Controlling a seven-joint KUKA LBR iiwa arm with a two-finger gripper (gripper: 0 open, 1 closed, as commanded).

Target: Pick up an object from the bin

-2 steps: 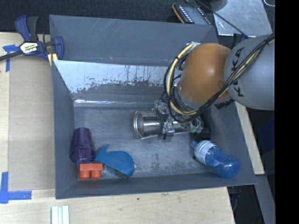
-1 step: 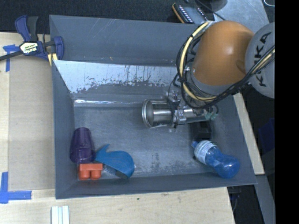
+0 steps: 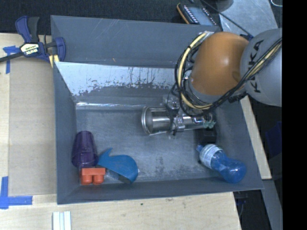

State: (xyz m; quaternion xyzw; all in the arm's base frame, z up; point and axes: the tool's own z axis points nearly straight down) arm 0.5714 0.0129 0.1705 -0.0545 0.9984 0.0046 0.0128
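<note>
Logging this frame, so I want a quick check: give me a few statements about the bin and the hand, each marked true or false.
1. A blue bottle with a white cap lies at the bin's lower right. True.
2. The purple cup rests against the far wall. False: it lies at the lower left, just above the orange block.
3. The orange block sits by the near wall, next to a blue scoop-like thing. True.
4. The hand is over the purple cup. False: it is in the bin's middle right, next to a silver metal cylinder.
</note>
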